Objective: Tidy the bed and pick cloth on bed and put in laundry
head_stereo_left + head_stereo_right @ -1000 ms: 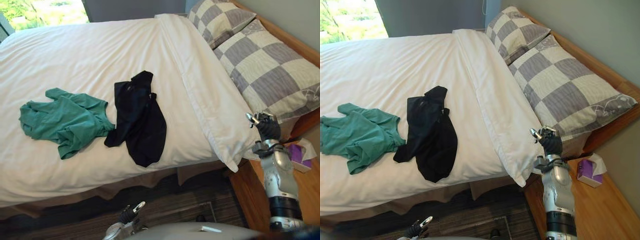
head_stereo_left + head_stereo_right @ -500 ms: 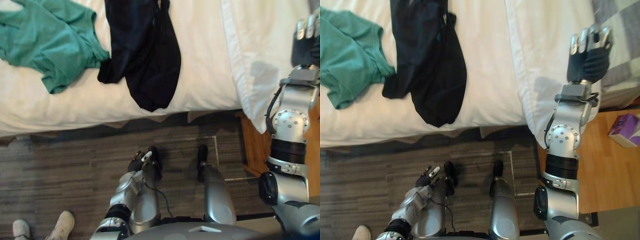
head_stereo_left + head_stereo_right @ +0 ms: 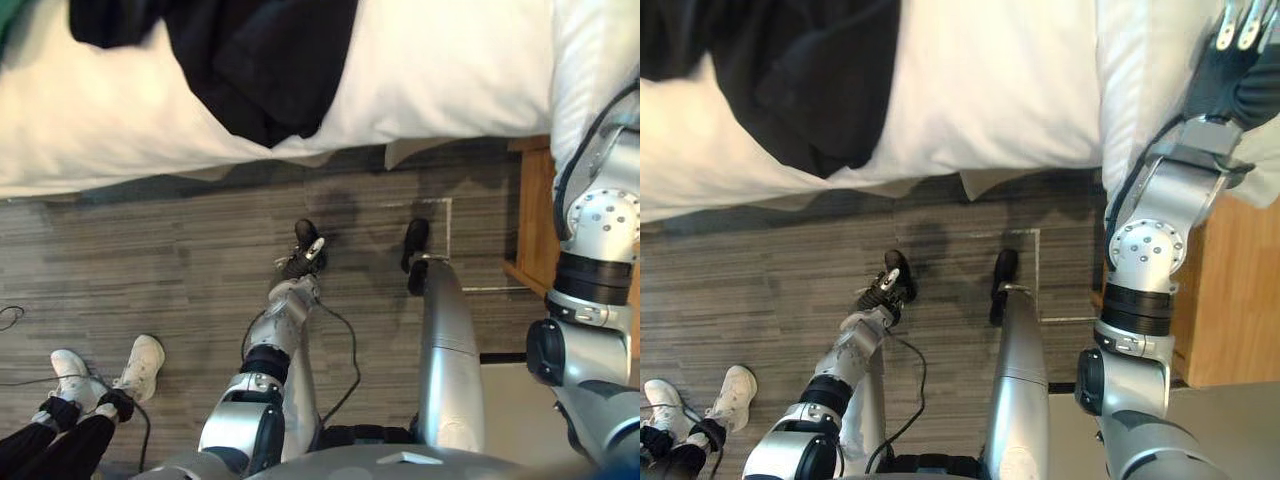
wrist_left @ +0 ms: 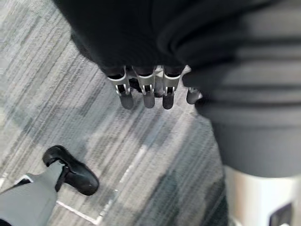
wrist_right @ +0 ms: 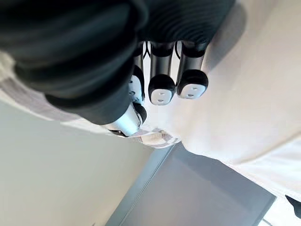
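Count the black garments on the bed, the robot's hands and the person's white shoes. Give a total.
Black garment: 1
Robot hands: 2, the left hand and the right hand
White shoes: 2
Total: 5

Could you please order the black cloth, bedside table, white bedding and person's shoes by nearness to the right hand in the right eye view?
1. white bedding, at the right hand.
2. bedside table, lower right.
3. black cloth, upper left.
4. person's shoes, far lower left corner.
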Controlling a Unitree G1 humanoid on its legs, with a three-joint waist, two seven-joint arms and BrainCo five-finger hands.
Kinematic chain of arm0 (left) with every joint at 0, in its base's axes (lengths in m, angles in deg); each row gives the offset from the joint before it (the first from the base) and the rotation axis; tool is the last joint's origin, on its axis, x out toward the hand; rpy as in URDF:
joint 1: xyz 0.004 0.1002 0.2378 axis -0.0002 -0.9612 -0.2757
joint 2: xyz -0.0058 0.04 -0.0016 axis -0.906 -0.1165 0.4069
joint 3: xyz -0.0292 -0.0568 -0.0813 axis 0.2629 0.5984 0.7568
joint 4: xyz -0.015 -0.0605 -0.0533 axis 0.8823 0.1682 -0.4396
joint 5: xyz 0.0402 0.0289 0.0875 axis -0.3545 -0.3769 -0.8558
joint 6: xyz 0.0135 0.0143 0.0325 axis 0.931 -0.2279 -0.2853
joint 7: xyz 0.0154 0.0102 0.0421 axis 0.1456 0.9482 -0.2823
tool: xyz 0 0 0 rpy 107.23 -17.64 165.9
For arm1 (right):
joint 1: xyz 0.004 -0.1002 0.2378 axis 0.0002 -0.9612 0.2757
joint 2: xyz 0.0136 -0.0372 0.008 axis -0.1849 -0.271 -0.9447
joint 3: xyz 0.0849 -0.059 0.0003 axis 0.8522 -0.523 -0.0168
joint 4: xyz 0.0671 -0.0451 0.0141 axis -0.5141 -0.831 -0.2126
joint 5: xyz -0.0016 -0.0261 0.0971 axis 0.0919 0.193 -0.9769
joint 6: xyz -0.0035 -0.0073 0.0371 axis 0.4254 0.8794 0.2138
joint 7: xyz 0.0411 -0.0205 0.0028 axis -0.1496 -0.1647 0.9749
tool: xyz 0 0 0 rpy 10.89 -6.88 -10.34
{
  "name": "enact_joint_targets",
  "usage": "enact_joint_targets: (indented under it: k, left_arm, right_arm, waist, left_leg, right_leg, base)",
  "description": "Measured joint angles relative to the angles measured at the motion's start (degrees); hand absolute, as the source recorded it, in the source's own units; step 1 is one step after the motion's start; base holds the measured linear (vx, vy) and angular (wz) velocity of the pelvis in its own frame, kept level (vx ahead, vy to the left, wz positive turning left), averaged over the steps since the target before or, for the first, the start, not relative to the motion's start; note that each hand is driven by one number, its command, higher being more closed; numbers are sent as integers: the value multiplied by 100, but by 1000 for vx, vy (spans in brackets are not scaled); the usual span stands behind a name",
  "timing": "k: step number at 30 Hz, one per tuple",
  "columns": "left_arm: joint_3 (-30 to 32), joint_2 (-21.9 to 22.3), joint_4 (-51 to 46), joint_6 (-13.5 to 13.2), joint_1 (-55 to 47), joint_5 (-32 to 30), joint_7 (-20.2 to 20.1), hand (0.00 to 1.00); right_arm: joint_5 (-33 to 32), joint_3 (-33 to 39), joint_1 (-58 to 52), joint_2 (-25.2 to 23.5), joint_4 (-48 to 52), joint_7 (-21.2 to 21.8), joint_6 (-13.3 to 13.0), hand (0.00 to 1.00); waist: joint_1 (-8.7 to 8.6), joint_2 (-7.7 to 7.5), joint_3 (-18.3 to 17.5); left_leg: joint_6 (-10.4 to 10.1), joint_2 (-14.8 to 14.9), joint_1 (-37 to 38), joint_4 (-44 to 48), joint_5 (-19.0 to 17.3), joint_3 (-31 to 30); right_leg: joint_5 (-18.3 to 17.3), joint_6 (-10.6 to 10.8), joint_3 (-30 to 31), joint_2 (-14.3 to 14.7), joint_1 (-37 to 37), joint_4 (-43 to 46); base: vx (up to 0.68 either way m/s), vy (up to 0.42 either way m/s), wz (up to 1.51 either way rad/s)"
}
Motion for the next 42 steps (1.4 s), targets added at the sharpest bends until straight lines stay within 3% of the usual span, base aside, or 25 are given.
enact_joint_targets:
  k: [4,10,17,23,25,30,33,35,36,37,40,42]
  left_arm:
    - [85,64,346,8,257,95,37,0]
    - [314,102,380,11,284,299,119,0]
    - [571,12,350,-3,-31,398,147,0]
    - [570,-177,363,127,-278,386,109,0]
    - [585,-254,404,175,-590,324,58,0]
    - [641,-250,642,274,-1030,-50,-289,0]
    - [620,-300,785,295,-1354,-270,-430,0]
    - [537,-344,856,328,-1667,-521,-551,0]
    - [524,-362,857,336,-1761,-581,-570,0]
    - [513,-405,896,335,-1908,-733,-655,0]
    - [352,-521,1238,328,-2205,-1014,-779,0]
    - [282,-583,1403,231,-2440,-1259,-831,0]
  right_arm:
    - [-236,59,273,53,-316,391,-107,100]
    - [-456,236,36,-75,-733,1117,-21,100]
    - [-569,422,-2106,-1069,-2279,1469,650,100]
    - [-208,619,-3347,-1487,-2524,1554,911,100]
    - [292,993,-3612,-1778,-2998,1778,1050,100]
    - [1815,1187,-4355,-2107,-3719,2086,1205,100]
    - [3694,1035,-4776,-2295,-4120,2056,1188,100]
    - [5809,646,-5003,-2271,-4603,1837,1092,100]
    - [6195,526,-5023,-2257,-4781,1811,1077,100]
    - [6725,264,-5023,-2224,-5116,1780,1077,0]
    - [7035,-179,-5019,-2117,-5513,1762,1103,0]
    - [6813,-320,-5016,-1997,-5719,1804,1317,0]
  waist:
    - [5,-5,2]
    - [-9,-27,0]
    - [2,-79,-36]
    - [-84,-134,-237]
    - [-95,-276,-710]
    - [-99,-330,-1378]
    - [-90,-358,-1818]
    - [-111,-344,-2092]
    - [-116,-341,-2152]
    - [-117,-331,-2185]
    - [-134,-285,-2285]
    - [-146,-264,-2397]
  left_leg:
    - [-6,82,-344,140,11,-17]
    - [3,172,-196,43,118,-7]
    - [-57,140,1360,-831,155,360]
    - [-111,43,2535,-1520,243,539]
    - [-164,11,2929,-1848,292,626]
    - [-230,-88,3857,-2460,327,711]
    - [-294,-230,4415,-2981,451,810]
    - [-327,-397,4862,-3493,634,807]
    - [-339,-435,4966,-3613,679,793]
    - [-343,-481,5164,-3810,747,770]
    - [-344,-581,5478,-4172,891,623]
    - [-345,-651,5658,-4395,991,472]
  right_leg:
    - [30,-9,4,37,-344,155]
    - [176,-27,-37,130,-114,-104]
    - [475,-17,20,199,1378,-1135]
    - [569,23,-33,211,2553,-1813]
    - [576,33,-55,225,2915,-2102]
    - [605,80,-184,225,3911,-2744]
    - [644,138,-234,176,4412,-3129]
    - [665,176,-323,107,4799,-3406]
    - [673,190,-350,97,4898,-3486]
    - [687,211,-401,92,5101,-3616]
    - [716,258,-586,68,5478,-3870]
    - [728,280,-741,49,5732,-4034]
  base:
    - [-55,-32,0]
    - [-15,-18,-6]
    - [44,-2,-16]
    - [117,19,-5]
    - [207,-8,-3]
    - [176,8,3]
    - [166,20,4]
    - [153,34,16]
    - [114,36,19]
    - [89,29,22]
    - [74,23,28]
    - [47,24,36]
